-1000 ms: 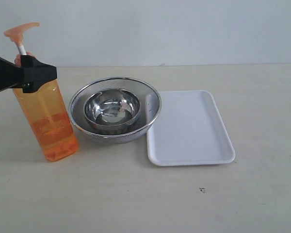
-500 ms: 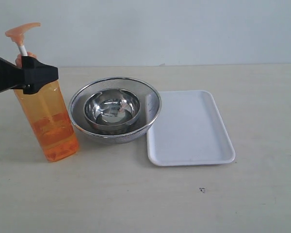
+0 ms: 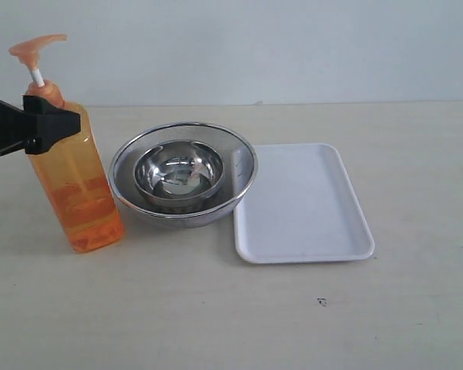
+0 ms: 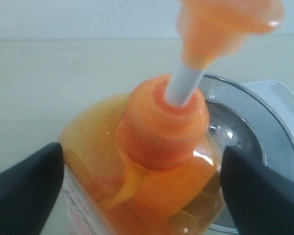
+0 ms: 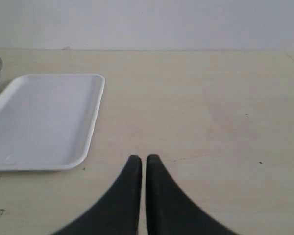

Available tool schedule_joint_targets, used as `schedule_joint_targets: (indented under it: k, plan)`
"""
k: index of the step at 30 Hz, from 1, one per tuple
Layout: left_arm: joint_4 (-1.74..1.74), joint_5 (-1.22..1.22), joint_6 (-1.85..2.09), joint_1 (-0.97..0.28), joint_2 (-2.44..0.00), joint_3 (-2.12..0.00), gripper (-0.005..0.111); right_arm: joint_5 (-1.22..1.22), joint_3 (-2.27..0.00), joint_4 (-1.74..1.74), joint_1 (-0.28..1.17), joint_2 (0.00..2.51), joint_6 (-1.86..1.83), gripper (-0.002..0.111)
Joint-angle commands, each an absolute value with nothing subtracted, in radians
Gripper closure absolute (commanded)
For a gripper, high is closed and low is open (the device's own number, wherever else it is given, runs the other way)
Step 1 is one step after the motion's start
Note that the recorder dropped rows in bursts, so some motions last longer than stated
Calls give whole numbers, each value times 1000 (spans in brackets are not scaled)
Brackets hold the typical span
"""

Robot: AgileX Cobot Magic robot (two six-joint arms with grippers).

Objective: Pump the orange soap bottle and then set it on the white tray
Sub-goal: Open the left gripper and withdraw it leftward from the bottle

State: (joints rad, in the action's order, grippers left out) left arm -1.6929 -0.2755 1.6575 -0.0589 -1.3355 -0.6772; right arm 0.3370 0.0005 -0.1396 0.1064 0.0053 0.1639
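Note:
The orange soap bottle stands upright on the table at the left, its pump head raised on the white stem. My left gripper reaches in from the left edge at the bottle's shoulder. In the left wrist view its black fingers flank the orange soap bottle on both sides; the left gripper looks open around it. The white tray lies empty right of the strainer. My right gripper is shut, empty, above bare table beside the white tray.
A round steel mesh strainer with a steel bowl inside sits between the bottle and the tray, close to both. Its rim shows in the left wrist view as the strainer. A small dark speck lies near the front.
My left gripper has slid back to the left and slightly down along the bottle's shoulder, uncovering the orange neck collar. The bottle now stands a little straighter. The tray and strainer have not moved.

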Motion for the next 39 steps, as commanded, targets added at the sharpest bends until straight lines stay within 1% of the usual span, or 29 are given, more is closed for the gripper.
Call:
schedule_joint_targets:
  k: [1, 2, 3, 7, 10, 18, 25, 31, 33, 39]
  plan:
    - [-1662, -262, 1647, -67, -1339, -673, 92, 333, 0, -141, 102, 0, 159, 108]
    - [-1645, -264, 1647, -67, -1339, -673, 100, 333, 0, -141, 102, 0, 159, 108]
    - [-1623, -266, 1644, -67, -1339, -673, 101, 333, 0, -141, 102, 0, 159, 108]
    - [-1547, -266, 1634, -67, -1339, -673, 102, 333, 0, -141, 102, 0, 159, 108]
    - [-1422, -266, 1575, -67, -1328, -673, 102, 333, 0, -141, 102, 0, 159, 108]
    - [-1124, -309, 1123, -67, -1208, -666, 102, 333, 0, -141, 102, 0, 159, 108]
    - [-1122, -233, 1058, -67, -1153, -578, 102, 333, 0, -141, 102, 0, 159, 108]
    - [-1193, -58, 1081, -72, -1134, -468, 102, 333, 0, -141, 102, 0, 159, 108]
    - [-1196, 0, 1081, -95, -1107, -447, 102, 333, 0, -141, 102, 0, 159, 108]
    - [-1168, 121, 988, -246, -932, -367, 102, 333, 0, -141, 102, 0, 159, 108]
